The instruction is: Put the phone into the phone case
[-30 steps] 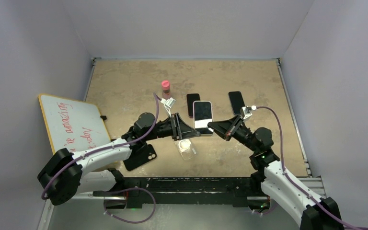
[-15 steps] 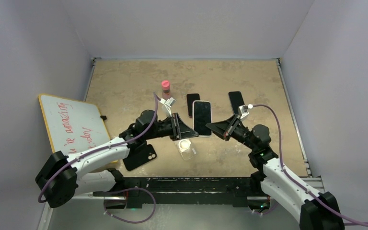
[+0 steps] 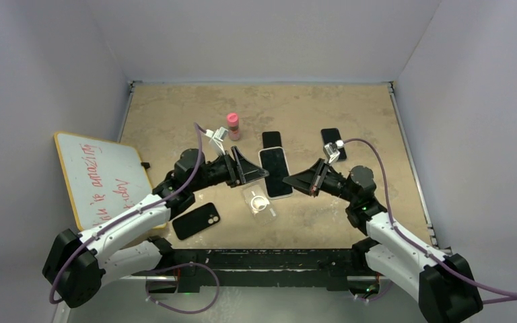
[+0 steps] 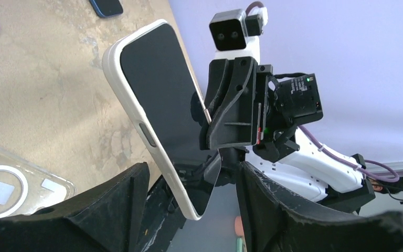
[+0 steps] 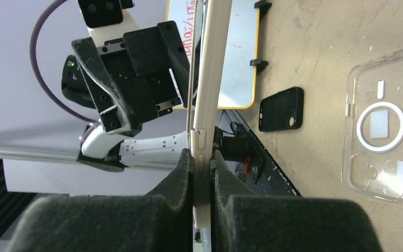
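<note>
The phone (image 3: pixel 275 172), white-edged with a dark screen, is held off the table above the middle. My right gripper (image 3: pixel 297 182) is shut on its right edge; in the right wrist view both pads clamp the phone's edge (image 5: pixel 210 79) at my gripper (image 5: pixel 202 157). My left gripper (image 3: pixel 258 172) is open, with the phone's (image 4: pixel 157 100) other end hanging between its spread jaws (image 4: pixel 191 173), touching neither. The clear phone case (image 3: pixel 258 202) lies flat on the table just below the phone, and also shows in the left wrist view (image 4: pixel 10 178) and the right wrist view (image 5: pixel 380 126).
A black case (image 3: pixel 196 221) lies front left. A dark phone (image 3: pixel 271 138) and a blue-edged phone (image 3: pixel 332 139) lie behind. A pink bottle (image 3: pixel 232 125) stands at the back. A whiteboard (image 3: pixel 101 171) overhangs the table's left edge.
The phone has shifted left and toward the front in my right gripper and now sits over the clear case's far end. My left arm has drawn back to the left.
</note>
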Robot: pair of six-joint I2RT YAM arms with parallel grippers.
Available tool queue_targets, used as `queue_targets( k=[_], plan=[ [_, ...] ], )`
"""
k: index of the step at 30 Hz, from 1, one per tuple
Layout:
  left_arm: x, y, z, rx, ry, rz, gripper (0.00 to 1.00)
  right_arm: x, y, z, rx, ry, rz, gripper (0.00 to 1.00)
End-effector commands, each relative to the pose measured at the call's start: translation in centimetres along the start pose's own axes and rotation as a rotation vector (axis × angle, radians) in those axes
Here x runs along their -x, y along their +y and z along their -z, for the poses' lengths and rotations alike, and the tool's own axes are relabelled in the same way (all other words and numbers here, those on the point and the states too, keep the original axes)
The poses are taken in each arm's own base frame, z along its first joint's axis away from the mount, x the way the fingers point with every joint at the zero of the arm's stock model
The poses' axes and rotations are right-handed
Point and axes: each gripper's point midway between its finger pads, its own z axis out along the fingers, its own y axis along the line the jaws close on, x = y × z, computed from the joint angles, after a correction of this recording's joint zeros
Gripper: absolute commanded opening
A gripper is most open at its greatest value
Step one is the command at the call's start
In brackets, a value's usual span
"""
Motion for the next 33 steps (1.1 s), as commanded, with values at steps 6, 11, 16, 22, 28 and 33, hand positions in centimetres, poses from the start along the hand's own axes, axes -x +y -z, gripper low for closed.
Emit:
queue_targets(
  k=[6,11,16,22,28,33],
  plan=[
    [-0.6,0.5,-0.7,-0.035,0.029,0.012,0.63,-0.6,5.4,-0.2,0.169,0.057,0.174,0.0],
    [-0.7,0.1,-1.4,-0.088,0.034,0.037,0.6,-1.1,5.2,-0.7,0.189,0.095,0.156,0.0],
    [-0.9,0.2,-1.8,-0.102,0.049,0.053,0.33,-1.3,4.7,-1.0,0.181,0.117,0.162,0.04],
    [-0.4,-0.1,-1.8,-0.115,0.023,0.047,0.0,-2.0,2.8,-0.6,0.125,0.129,0.145,0.51],
    [0.3,-1.0,-1.7,-0.148,-0.009,0.031,0.0,-3.3,0.0,0.2,0.054,0.159,0.15,0.67],
    [0.6,-2.0,-1.5,-0.195,-0.024,0.023,0.0,-3.7,-0.2,0.5,0.067,0.162,0.138,0.68]
  ],
)
